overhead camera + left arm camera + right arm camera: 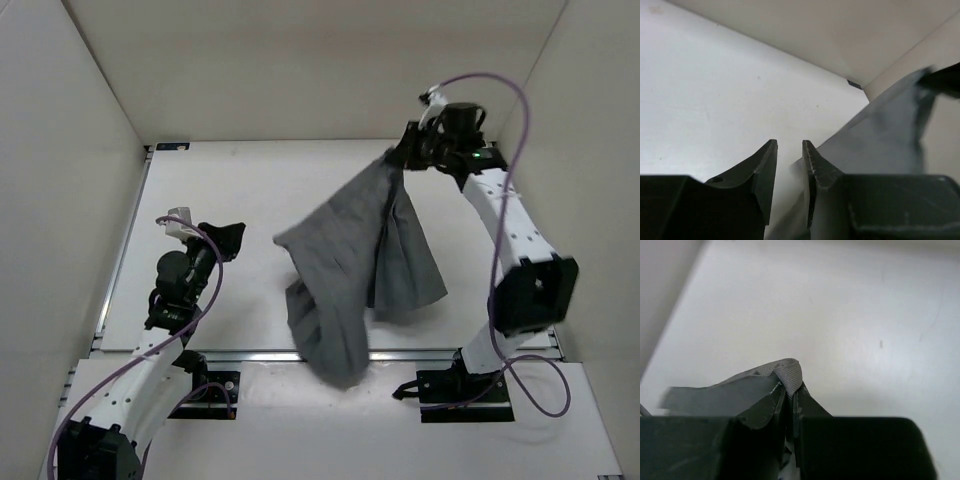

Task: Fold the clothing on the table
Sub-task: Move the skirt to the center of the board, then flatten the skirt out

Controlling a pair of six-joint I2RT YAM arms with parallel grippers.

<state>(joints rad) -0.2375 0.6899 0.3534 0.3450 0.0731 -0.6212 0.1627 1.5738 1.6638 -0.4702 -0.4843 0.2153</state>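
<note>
At 1 o'clock in the top view: right gripper [402,158] held high on an upward-bent arm, jaws pinching one edge of the clothing [350,255]. Hangs from there toward 6 o'clock over the table [240,190], lower end overlapping the near rail; contact with the surface cannot be told. At 9 o'clock: left gripper [232,238] raised, aimed toward 3 o'clock, jaws slightly spread, holding nothing.

Right wrist view only: woven band clamped between the pads. Left wrist view only: narrow gap between the fingers, blurred grey fabric at 3 o'clock.
</note>
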